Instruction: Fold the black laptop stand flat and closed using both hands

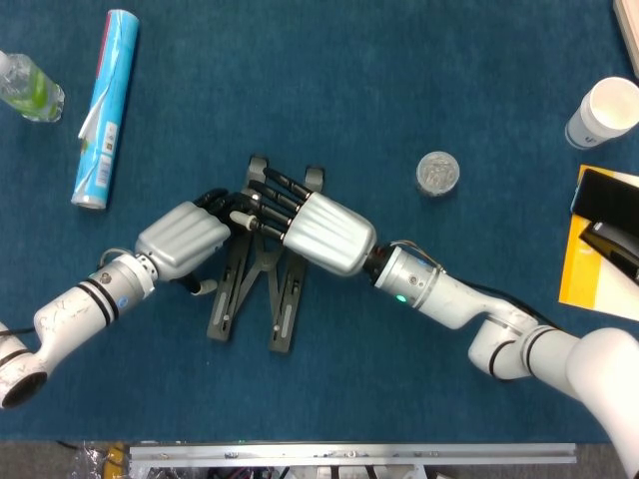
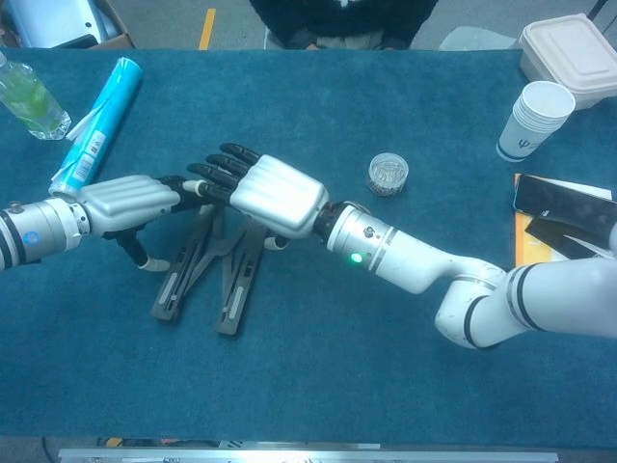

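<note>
— Plainly, where was the black laptop stand (image 1: 258,279)?

— It lay on the blue bench (image 1: 399,90), left of centre, its two long arms drawn near each other and nearly parallel, still apart at the far end, under the robot's two hands.

— And the hands?

— The left hand (image 1: 185,238) came in from the left and rested against the stand's left arm, its dark fingers (image 2: 178,183) pointing right toward the other hand. The right hand (image 1: 324,232) came in from the right, palm down over the stand's far end, its fingers (image 1: 275,190) stretched out and spread. The fingertips of the two hands met above the stand.

— Were the fingers closed on it?

— No, not on either hand. The fingers were stretched out, not wrapped around the stand's arms; only pressing or resting on it could be seen.

— What else was on the bench?

— A blue tube (image 1: 105,110) and a clear bottle (image 1: 28,88) at far left, a small round jar (image 1: 437,172) right of the stand, a white paper cup (image 1: 603,112) and a yellow pad with a black device (image 1: 604,239) at right. In the chest view, a white lidded box (image 2: 569,43) sat at the far right corner.
</note>
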`<move>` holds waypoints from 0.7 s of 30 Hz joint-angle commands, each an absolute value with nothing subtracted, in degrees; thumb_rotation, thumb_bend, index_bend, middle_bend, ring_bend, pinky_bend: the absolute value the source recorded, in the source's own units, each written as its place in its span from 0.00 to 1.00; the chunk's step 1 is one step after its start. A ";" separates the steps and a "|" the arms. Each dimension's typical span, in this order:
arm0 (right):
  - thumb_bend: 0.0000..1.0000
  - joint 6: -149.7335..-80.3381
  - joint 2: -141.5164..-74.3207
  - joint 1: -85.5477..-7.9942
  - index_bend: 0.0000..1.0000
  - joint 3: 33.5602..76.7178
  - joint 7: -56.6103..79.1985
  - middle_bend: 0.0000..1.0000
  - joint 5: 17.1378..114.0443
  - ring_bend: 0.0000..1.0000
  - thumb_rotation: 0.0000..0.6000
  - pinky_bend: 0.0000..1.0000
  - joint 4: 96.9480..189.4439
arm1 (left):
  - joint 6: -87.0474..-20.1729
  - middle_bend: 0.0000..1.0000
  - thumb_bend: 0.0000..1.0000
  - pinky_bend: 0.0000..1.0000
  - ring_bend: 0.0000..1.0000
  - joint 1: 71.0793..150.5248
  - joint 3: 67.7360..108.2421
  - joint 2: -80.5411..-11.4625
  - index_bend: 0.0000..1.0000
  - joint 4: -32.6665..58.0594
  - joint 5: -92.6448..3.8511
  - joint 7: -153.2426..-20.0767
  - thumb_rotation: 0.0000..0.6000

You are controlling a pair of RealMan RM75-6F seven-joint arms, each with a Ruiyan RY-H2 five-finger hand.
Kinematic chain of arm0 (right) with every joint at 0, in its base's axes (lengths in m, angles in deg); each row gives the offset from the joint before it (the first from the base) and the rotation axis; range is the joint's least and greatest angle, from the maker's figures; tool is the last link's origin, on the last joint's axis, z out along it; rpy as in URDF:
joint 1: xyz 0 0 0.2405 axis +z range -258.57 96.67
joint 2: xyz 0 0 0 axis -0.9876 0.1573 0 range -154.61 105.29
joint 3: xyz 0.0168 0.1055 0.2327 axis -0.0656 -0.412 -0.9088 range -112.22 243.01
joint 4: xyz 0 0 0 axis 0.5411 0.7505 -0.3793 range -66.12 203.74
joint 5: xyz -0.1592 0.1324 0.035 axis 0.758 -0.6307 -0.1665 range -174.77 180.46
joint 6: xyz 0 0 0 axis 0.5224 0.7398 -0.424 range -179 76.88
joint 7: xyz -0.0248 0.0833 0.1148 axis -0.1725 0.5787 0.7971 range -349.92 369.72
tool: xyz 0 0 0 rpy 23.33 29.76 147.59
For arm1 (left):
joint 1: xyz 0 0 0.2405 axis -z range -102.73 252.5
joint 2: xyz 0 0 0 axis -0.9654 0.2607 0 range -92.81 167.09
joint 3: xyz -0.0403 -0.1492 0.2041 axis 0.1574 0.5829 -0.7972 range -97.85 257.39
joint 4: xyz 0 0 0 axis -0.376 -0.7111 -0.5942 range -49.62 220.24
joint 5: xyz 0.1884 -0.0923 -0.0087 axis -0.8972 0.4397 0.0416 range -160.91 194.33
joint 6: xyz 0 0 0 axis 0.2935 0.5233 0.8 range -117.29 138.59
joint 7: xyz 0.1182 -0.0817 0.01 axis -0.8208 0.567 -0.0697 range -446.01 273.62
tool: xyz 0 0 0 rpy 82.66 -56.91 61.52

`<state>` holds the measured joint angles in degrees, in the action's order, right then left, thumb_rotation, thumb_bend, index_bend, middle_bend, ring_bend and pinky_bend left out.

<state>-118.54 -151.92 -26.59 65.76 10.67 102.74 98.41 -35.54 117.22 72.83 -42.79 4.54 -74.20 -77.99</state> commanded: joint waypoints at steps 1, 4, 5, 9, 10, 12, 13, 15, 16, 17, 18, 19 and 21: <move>0.00 -118.53 -152.14 -26.46 0.00 65.67 10.94 0.00 102.58 0.00 1.00 0.00 98.16 | -35.11 0.00 0.22 0.00 0.00 117.38 72.80 -42.49 0.00 3.77 -73.93 -76.65 1.00; 0.00 -118.57 -152.30 -26.31 0.00 65.60 11.42 0.00 102.45 0.00 1.00 0.00 97.91 | -34.86 0.00 0.22 0.00 0.00 117.58 72.70 -42.19 0.00 3.28 -74.06 -75.02 1.00; 0.00 -118.61 -152.37 -26.28 0.00 65.58 11.52 0.00 102.42 0.00 1.00 0.00 97.80 | -34.79 0.00 0.22 0.00 0.00 117.65 72.64 -42.13 0.00 3.19 -74.16 -74.50 1.00; 0.00 -118.95 -152.66 -26.22 0.00 65.67 11.63 0.00 102.43 0.00 1.00 0.00 97.28 | -34.57 0.00 0.22 0.00 0.00 118.00 72.31 -41.95 0.00 3.19 -74.81 -72.32 1.00; 0.00 -118.97 -152.71 -26.20 0.00 65.71 11.60 0.00 102.44 0.00 1.00 0.00 97.16 | -34.53 0.00 0.22 0.00 0.00 118.08 72.24 -41.93 0.00 3.28 -74.95 -72.12 1.00; 0.00 -118.96 -152.75 -26.23 0.00 65.77 11.59 0.00 102.39 0.00 1.00 0.00 97.08 | -34.64 0.00 0.22 0.00 0.00 118.16 72.17 -41.85 0.00 3.52 -75.22 -72.32 1.00; 0.00 -118.97 -152.70 -26.26 0.00 65.85 11.60 0.00 102.41 0.00 1.00 0.00 97.15 | -34.84 0.00 0.22 0.00 0.00 118.14 72.18 -41.84 0.00 3.70 -75.36 -72.82 1.00; 0.00 -119.13 -152.37 -26.38 0.00 66.01 11.60 0.00 102.45 0.00 1.00 0.00 97.63 | -35.23 0.00 0.22 0.00 0.00 118.02 72.24 -41.72 0.00 4.13 -75.44 -74.59 1.00; 0.00 -119.03 -152.07 -26.50 0.00 66.08 11.79 0.00 102.38 0.00 1.00 0.00 98.16 | -35.42 0.00 0.22 0.00 0.00 117.91 72.30 -41.62 0.00 4.21 -75.35 -75.43 1.00; 0.00 -118.92 -151.66 -26.57 0.00 66.18 11.86 0.00 102.38 0.00 1.00 0.00 98.80 | -35.63 0.00 0.22 0.00 0.00 117.78 72.40 -41.51 0.00 4.20 -75.19 -76.14 1.00; 0.00 -118.71 -150.92 -26.57 0.00 66.39 11.91 0.00 102.46 0.00 1.00 0.00 99.80 | -35.77 0.00 0.22 0.00 0.00 117.62 72.48 -41.23 0.00 3.95 -74.91 -76.85 1.00; 0.00 -118.36 -150.26 -26.54 0.00 66.48 11.93 0.00 102.44 0.00 1.00 0.00 100.75 | -35.81 0.00 0.22 0.00 0.00 117.53 72.55 -40.95 0.00 3.70 -74.64 -77.25 1.00; 0.00 -117.58 -148.52 -26.34 0.00 66.47 11.72 0.00 102.30 0.00 1.00 0.00 103.36 | -36.05 0.00 0.22 0.00 0.00 117.28 72.72 -40.27 0.00 3.02 -74.10 -78.18 1.00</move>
